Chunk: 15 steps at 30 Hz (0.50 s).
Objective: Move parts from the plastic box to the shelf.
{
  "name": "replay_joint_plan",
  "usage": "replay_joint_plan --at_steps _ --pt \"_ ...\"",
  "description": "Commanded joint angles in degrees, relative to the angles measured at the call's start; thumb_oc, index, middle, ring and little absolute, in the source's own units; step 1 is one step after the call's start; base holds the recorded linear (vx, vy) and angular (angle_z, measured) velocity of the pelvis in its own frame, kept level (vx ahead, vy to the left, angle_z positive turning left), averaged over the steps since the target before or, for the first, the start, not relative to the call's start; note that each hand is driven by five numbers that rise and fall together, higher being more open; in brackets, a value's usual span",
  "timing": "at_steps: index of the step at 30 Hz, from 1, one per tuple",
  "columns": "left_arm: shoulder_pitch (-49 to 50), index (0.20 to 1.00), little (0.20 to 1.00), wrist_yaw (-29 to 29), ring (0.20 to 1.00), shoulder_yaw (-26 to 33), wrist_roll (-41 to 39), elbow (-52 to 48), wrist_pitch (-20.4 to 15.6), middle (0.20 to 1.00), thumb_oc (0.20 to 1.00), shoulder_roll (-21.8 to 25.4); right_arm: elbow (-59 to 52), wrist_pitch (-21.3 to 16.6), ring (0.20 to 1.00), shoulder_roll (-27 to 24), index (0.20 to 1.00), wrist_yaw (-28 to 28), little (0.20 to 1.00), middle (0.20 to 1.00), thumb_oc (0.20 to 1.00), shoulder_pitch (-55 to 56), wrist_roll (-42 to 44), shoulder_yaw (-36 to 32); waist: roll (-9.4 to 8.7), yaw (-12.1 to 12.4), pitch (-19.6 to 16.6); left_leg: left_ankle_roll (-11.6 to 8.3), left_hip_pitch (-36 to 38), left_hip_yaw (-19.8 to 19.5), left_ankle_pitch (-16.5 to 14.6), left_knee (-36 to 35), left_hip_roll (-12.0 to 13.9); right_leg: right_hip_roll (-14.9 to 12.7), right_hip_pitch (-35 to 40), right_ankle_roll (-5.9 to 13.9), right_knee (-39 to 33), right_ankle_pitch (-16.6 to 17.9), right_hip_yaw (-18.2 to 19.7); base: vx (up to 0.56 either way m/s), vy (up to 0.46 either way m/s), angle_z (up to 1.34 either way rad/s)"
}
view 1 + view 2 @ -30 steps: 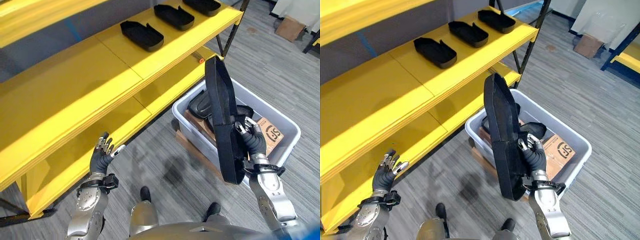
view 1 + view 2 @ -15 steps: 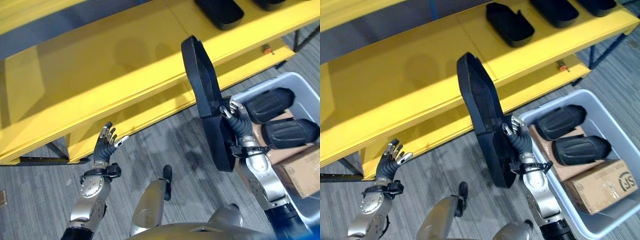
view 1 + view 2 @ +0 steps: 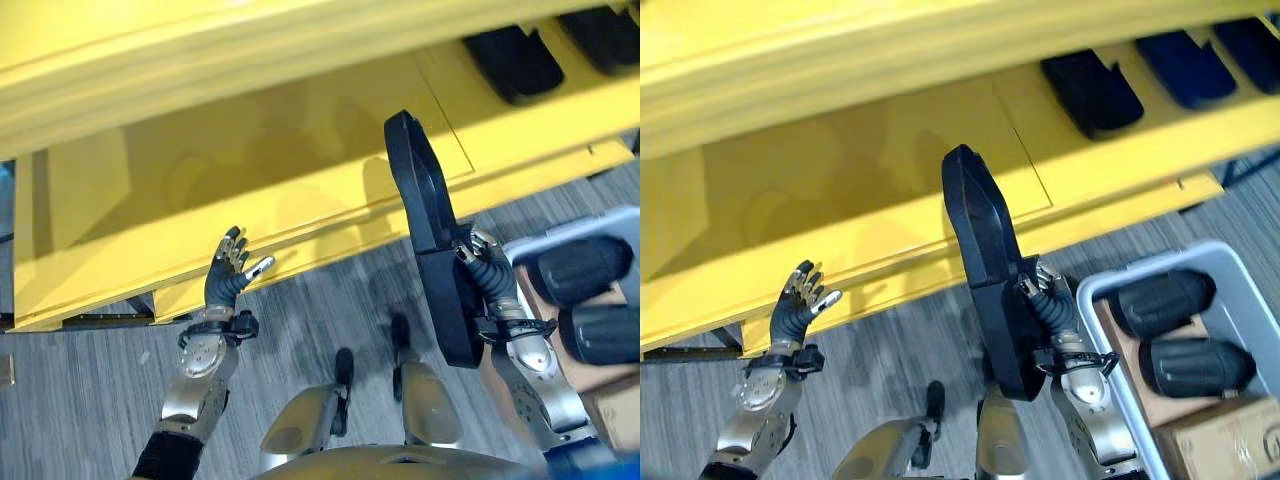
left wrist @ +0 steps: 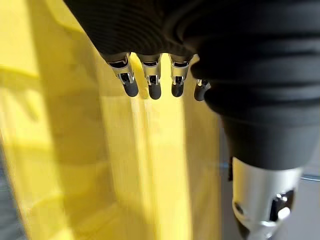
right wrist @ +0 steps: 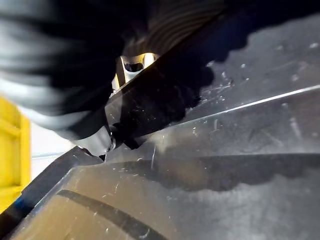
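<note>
My right hand (image 3: 492,278) is shut on a long black plastic part (image 3: 428,235), held upright on its edge in front of the yellow shelf (image 3: 250,160); its top end overlaps the shelf's front edge. In the right wrist view the black part (image 5: 225,165) lies right against the hand. My left hand (image 3: 228,282) hangs open with straight fingers, empty, below the shelf's front edge at the left; its fingers (image 4: 151,86) point at yellow board. The grey plastic box (image 3: 1118,400) stands on the floor at the right with two more black parts (image 3: 1160,302) inside.
Other black parts (image 3: 1092,92) lie in a row on the shelf at the upper right. A cardboard box (image 3: 1230,440) sits in the plastic box's near end. A higher yellow shelf board (image 3: 200,40) overhangs the top of the view. Grey carpet floor lies below.
The camera has swung towards the shelf, so the whole scene has shifted. The black part has come closer to the shelf, still held by my right hand. My left hand has stayed at about the same height.
</note>
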Motion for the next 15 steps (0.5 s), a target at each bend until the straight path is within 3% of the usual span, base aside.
replay_joint_plan --at_steps 1,2,10,15 --pt "1.12 1.0 1.0 -1.88 1.0 3.09 0.33 -6.45 -2.08 1.0 1.0 3.16 -4.65 -4.5 0.2 -0.26 0.2 1.0 0.2 0.2 0.2 0.91 2.69 -2.16 -1.92 -1.1 -5.44 -6.68 -1.8 1.61 1.31 -2.52 11.74 -3.74 -0.37 5.26 1.61 -1.78 -0.18 0.16 -0.291 -0.12" --pt "1.85 1.0 1.0 -1.96 1.0 3.38 -0.27 -6.64 -1.74 1.0 1.0 2.35 -4.66 -4.67 0.2 -0.58 0.2 0.72 0.2 0.2 0.2 1.08 2.3 -2.87 -1.78 -0.92 -6.43 -7.64 0.21 1.89 2.29 -4.47 13.53 -2.58 0.68 4.61 2.28 -3.47 -0.89 0.12 -0.227 -0.1" --pt "3.51 1.0 1.0 -2.53 1.0 3.56 -0.59 -6.81 -1.07 1.0 1.0 1.06 -4.5 -4.26 0.2 -0.78 0.2 0.55 0.2 0.2 0.2 1.54 2.82 -3.24 -0.8 -0.61 -8.24 -8.82 3.04 1.65 3.84 -6.82 15.92 -0.78 3.34 3.41 3.52 -6.33 -2.52 0.05 -0.111 -0.02" --pt "5.26 1.0 1.0 -2.81 1.0 4.07 -1.29 -6.7 -0.36 1.0 1.0 -0.29 -4.39 -4.11 0.2 -1.58 0.2 0.26 0.2 0.2 0.2 -0.1 2.88 -2.77 0.06 0.32 -9.66 -10.01 4.26 -0.07 5.73 -6.7 18.04 1.23 5.74 1.69 5.45 -9.42 -3.75 0.03 -0.154 0.09"
